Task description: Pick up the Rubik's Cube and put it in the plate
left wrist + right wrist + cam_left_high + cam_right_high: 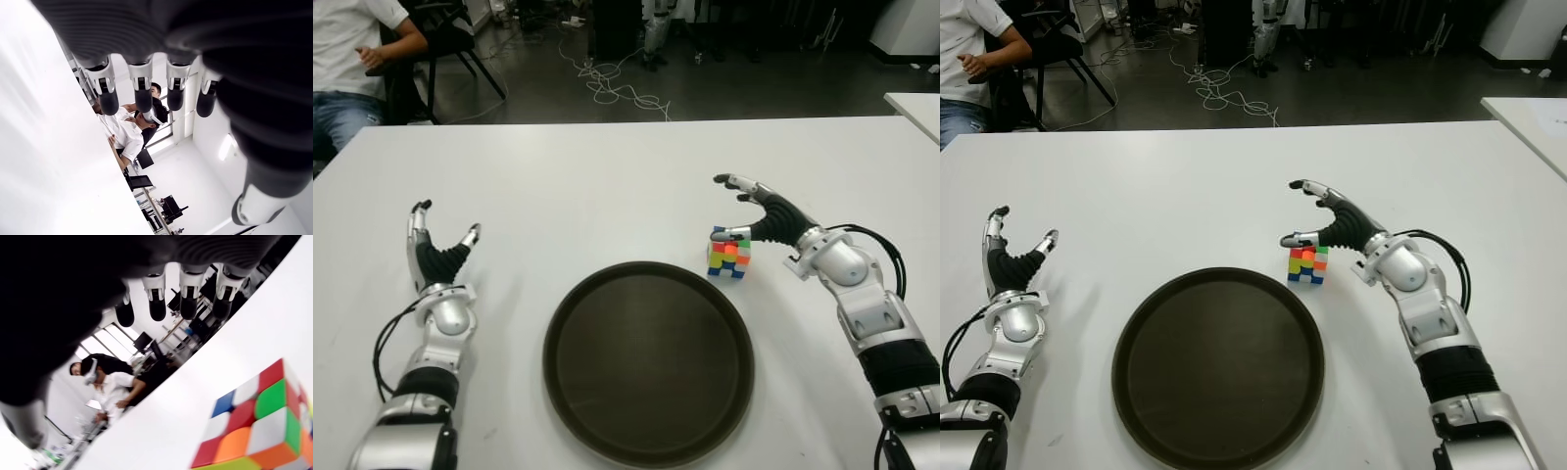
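- White desk (607, 186) fills most of both eye views, matte and bare apart from the task items. A second white desk corner (915, 106) is cut off at 2 o'clock.
- Room behind: dark floor with a tangle of light cables (612, 88) at 12 o'clock, black chair (450, 44) at 10–11 o'clock, and a seated person (352, 59) in white shirt and jeans at the far 10 o'clock corner, cropped by the frame edge.
- Plate (648, 362): dark, round, shallow rim, sits at 6 o'clock on the desk, nothing in it.
- Rubik's Cube (728, 255) is on the desk just off the plate's rim at about 1 o'clock of the plate, not in it. It stands flat on the desk.
- Right hand (759, 211) is at the cube, at 3 o'clock of centre. Fingers extended and spread above and beyond the cube, thumb tip (718, 234) just at the cube's top edge. Not closed round it; whether the thumb actually touches is hard to tell.
- Right wrist view: cube (259, 426) close below the palm, fingertips (188, 303) held out straight past it, nothing gripped.
- Left hand (438, 253) shows at 9 o'clock, well apart from the plate, fingers up and relaxed, holding nothing.
- Left wrist view: the fingers (142, 93), bare desk and two people in the room (129, 132) far off.
- Both forearms are cut off by the bottom edge of the frame. The cube's far faces are hidden.
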You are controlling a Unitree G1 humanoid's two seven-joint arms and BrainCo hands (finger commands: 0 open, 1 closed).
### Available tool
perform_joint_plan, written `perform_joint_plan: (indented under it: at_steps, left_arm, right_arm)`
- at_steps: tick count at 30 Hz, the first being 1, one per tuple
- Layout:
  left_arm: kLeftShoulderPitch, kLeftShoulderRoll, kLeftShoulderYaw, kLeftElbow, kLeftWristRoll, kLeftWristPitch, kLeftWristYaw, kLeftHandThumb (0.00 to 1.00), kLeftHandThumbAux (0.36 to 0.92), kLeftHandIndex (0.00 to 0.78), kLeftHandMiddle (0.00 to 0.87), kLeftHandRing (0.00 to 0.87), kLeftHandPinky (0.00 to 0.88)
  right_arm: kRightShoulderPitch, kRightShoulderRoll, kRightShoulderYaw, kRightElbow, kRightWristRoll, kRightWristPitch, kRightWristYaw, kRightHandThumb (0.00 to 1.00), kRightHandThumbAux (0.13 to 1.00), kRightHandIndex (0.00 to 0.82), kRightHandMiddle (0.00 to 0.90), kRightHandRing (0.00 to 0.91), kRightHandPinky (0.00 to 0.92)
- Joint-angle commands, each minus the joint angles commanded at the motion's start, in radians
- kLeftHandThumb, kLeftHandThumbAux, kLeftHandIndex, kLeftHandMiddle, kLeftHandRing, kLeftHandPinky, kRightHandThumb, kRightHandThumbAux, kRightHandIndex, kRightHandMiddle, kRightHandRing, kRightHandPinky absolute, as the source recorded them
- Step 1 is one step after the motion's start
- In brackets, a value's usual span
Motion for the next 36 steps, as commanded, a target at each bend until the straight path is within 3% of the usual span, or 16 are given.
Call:
perform_joint_plan:
  at_steps: [5,14,26,36]
  left_arm:
    - [0.001,0.001,-0.004,-0.001,0.005,-0.002,0.003,0.000,0.679,0.040,0.053,0.036,0.039]
    - [0.002,-0.001,-0.004,-0.003,0.013,0.011,0.020,0.000,0.720,0.035,0.041,0.021,0.021]
    - [-0.003,0.000,0.000,0.003,0.007,0.016,0.013,0.000,0.726,0.036,0.050,0.037,0.043]
    - [0.000,-0.002,0.004,0.000,-0.002,0.006,-0.002,0.000,0.716,0.036,0.054,0.039,0.041]
  right_arm:
    - [0.006,0.005,0.018,-0.015,-0.041,0.027,-0.027,0.000,0.539,0.000,0.000,0.000,0.000]
    - [-0.005,0.006,0.061,0.001,-0.130,0.082,-0.078,0.000,0.562,0.000,0.000,0.000,0.000]
    - [-0.001,0.012,0.070,-0.021,-0.135,0.119,-0.074,0.000,0.532,0.000,0.000,0.000,0.000]
    - [-0.023,0.018,0.105,0.026,-0.166,0.113,-0.093,0.000,0.535,0.000,0.000,0.000,0.000]
